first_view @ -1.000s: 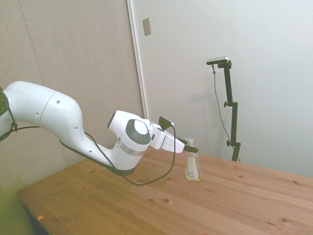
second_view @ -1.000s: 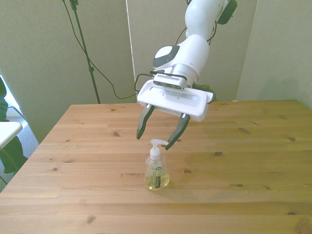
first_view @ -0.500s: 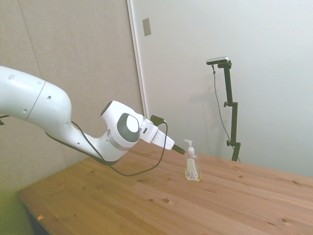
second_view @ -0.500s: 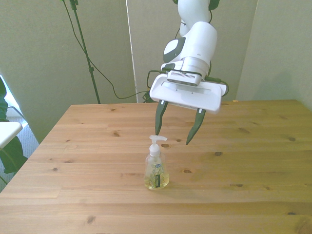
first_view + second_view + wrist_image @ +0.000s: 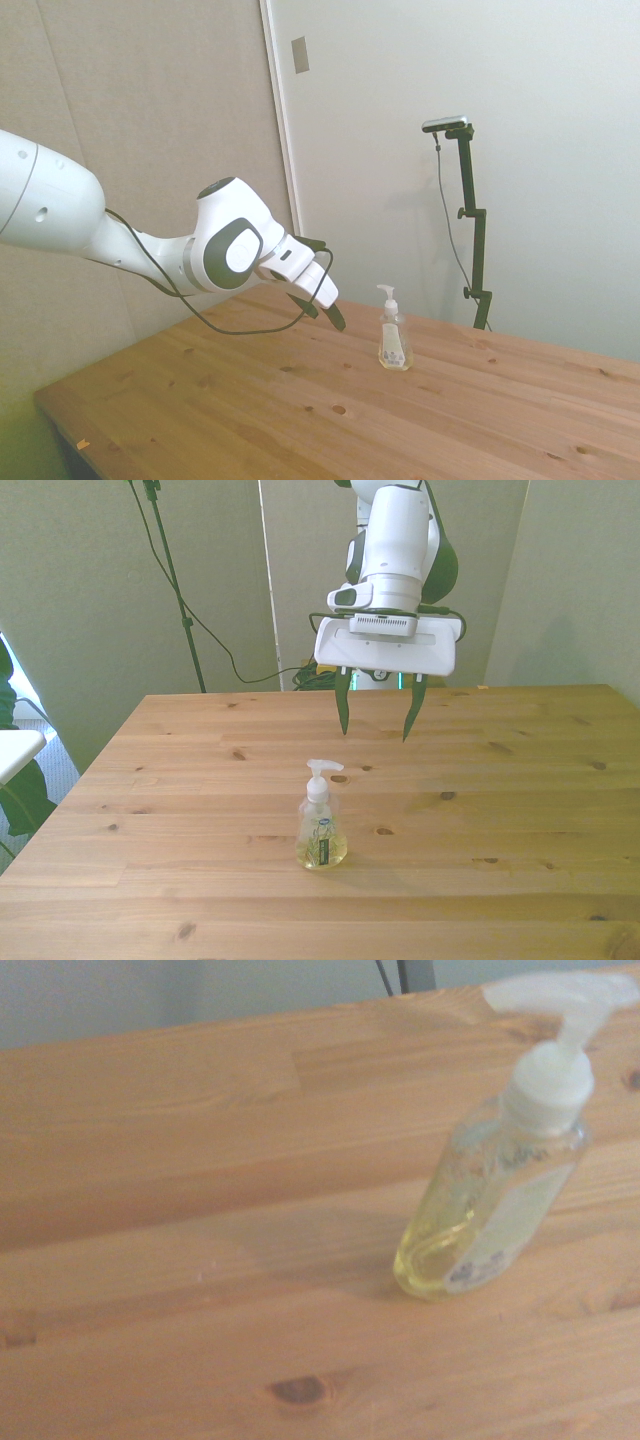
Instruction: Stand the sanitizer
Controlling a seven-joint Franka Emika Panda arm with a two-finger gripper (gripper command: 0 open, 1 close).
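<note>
On the wooden table (image 5: pixel 520 780), my gripper (image 5: pixel 377 712) hangs above the boards with its fingers spread wide and nothing between them. Well apart from it, nearer the table's front edge, the sanitizer (image 5: pixel 321 826) stands upright, its white pump top uppermost.

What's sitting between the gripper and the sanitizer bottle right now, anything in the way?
Nothing visible. The open gripper hangs above bare table, apart from the sanitizer bottle, which stands upright on its base with only open wood and air between them.
</note>
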